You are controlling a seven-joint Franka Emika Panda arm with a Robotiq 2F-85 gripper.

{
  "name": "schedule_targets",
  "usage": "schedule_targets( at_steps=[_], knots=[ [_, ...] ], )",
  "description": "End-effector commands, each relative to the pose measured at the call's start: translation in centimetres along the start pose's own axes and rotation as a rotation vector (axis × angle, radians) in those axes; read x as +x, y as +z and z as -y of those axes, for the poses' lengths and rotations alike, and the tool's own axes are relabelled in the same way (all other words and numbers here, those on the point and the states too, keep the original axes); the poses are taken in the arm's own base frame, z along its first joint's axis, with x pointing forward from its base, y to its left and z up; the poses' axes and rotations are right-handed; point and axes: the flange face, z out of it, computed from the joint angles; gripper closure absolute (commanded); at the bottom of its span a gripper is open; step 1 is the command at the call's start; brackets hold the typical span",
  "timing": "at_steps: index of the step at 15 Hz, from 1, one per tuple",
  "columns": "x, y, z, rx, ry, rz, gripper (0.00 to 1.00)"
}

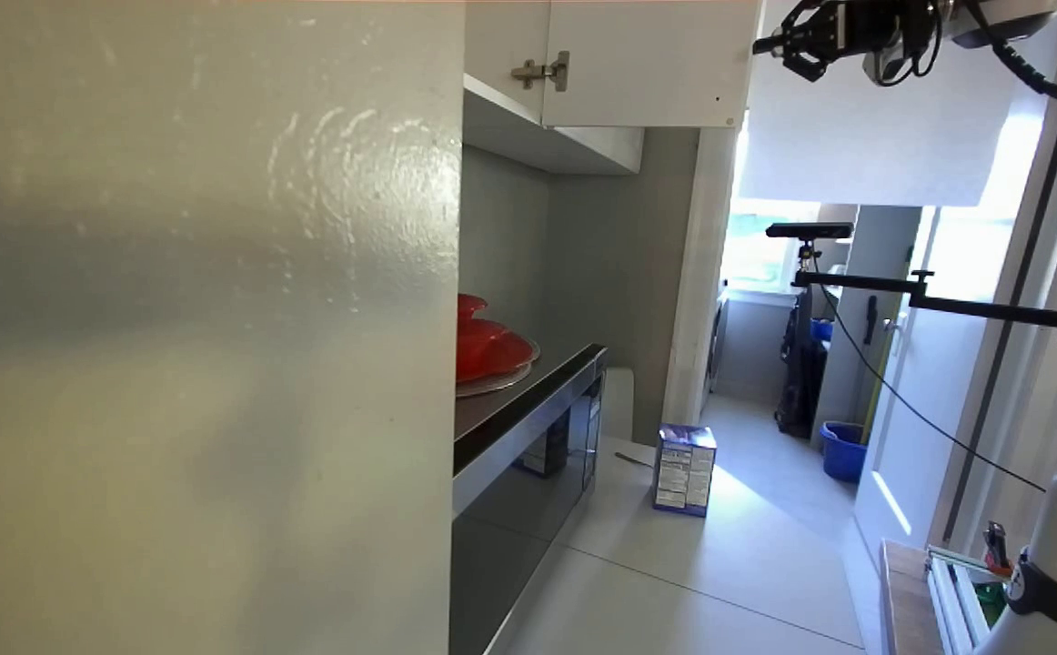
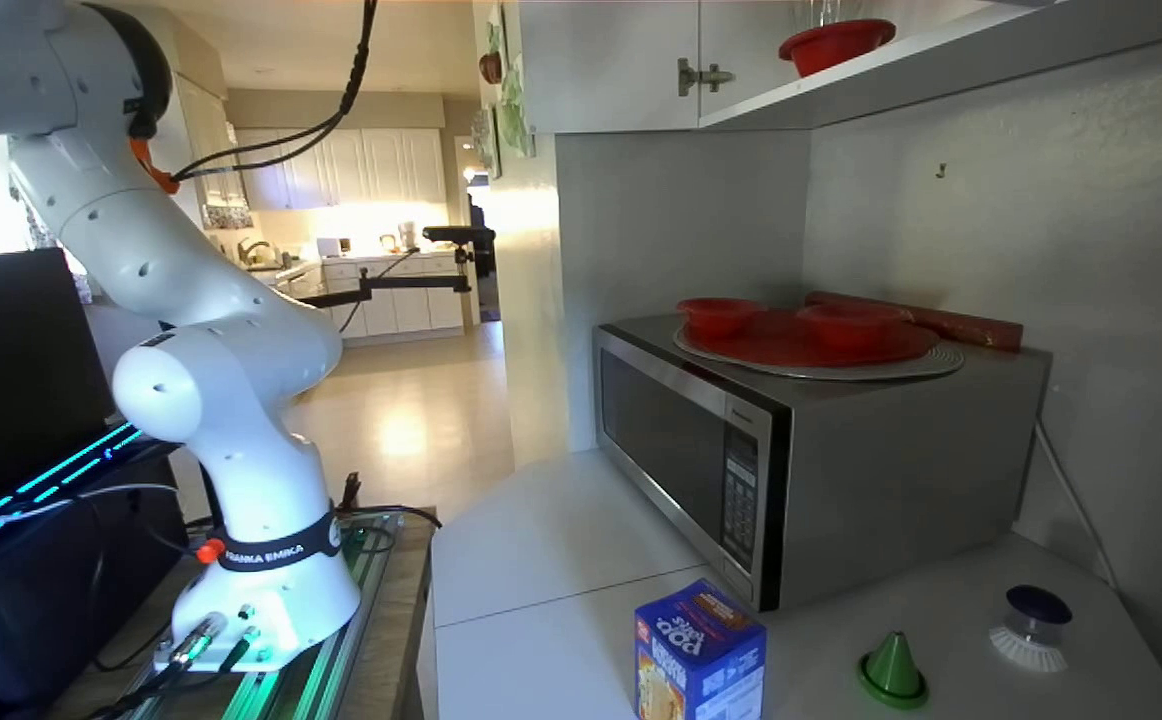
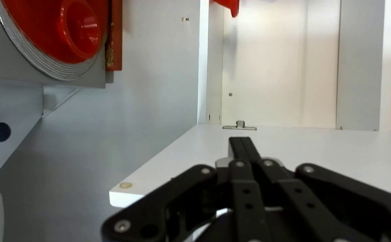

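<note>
Two closed jaws hover near one cabinet door (image 3: 316, 151).

cabinet door (image 1: 651, 64) | white, flat | standing open, upright | joined to side wall (image 1: 501, 36) by metal hinge (image 1: 561, 71)
</note>
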Motion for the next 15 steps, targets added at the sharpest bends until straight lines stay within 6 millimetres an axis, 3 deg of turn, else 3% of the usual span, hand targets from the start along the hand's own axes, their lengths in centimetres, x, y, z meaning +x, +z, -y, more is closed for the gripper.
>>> schedule_targets(
  at_steps=[1, 7, 9, 15],
  knots=[
    [-1.1, 0.6, -0.1, -0.034, -0.043, 0.106, 1.0],
    [-0.6, 0.0, -3.1, -0.087, -0.042, 0.261, 1.0],
    [0.2, -0.4, -3.8, -0.081, -0.021, 0.235, 1.0],
    [5.2, -2.0, -4.9, -0.07, 0.124, 0.006, 1.0]
  ],
)
